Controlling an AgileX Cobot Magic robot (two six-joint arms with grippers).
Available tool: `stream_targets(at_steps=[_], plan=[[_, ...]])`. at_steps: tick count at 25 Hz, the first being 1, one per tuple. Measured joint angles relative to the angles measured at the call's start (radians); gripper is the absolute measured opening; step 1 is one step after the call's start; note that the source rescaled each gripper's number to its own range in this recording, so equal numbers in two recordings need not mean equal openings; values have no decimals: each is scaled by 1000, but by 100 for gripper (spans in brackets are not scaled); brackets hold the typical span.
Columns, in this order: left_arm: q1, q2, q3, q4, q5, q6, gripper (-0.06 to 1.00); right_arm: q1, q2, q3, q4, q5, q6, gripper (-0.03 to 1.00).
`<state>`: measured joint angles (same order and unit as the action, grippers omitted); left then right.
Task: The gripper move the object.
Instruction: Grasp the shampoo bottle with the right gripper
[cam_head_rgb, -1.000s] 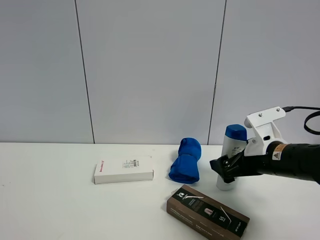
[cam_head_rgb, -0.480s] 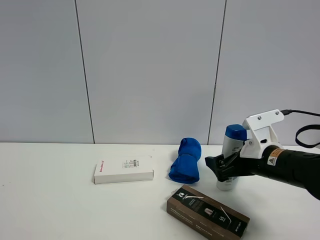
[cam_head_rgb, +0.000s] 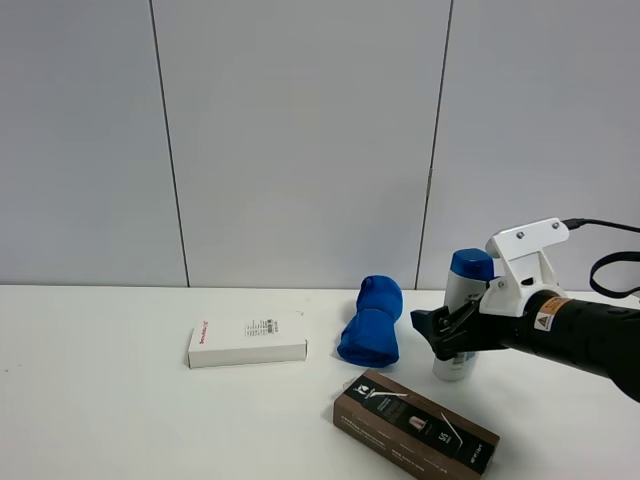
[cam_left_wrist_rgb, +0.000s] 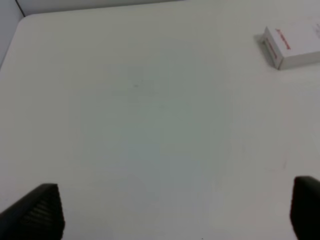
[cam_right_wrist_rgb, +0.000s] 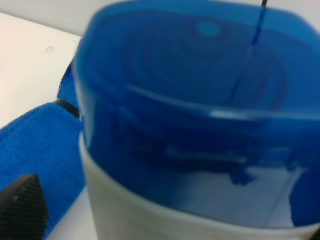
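Observation:
The white shampoo bottle with its blue cap stands upright on the white table, right of centre. My right gripper, black with a white housing, reaches in from the right, its dark jaws on either side of the bottle's body. In the right wrist view the bottle's blue cap fills the frame. One dark fingertip shows beside it with a gap between them, so the jaws look open. My left gripper is open and empty over bare table, and is out of the exterior view.
A rolled blue cloth lies just left of the bottle and also shows in the right wrist view. A flat white box lies further left, seen in the left wrist view too. A dark brown box lies in front of the bottle.
My right gripper has moved a little left, further along the bottle, then held still. The bottle, cloth and boxes have not moved.

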<state>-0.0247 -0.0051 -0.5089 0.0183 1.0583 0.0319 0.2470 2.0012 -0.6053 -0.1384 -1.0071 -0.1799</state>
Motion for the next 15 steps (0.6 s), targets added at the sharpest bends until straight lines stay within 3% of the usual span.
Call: stream_targets(at_steps=[2,5,9,13,15], plan=[[0,0,0,0,0,0,100,0,0,0,0,-1,0,82],[0,0,0,0,0,0,100,0,0,0,7,-2,0,69],[0,0,0,0,0,0,100,0,0,0,7,-2,0,45],[0,0,0,0,0,0,100,0,0,0,14,-3,1,3],[0,0,0,0,0,0,100,0,0,0,14,-5,6,2]])
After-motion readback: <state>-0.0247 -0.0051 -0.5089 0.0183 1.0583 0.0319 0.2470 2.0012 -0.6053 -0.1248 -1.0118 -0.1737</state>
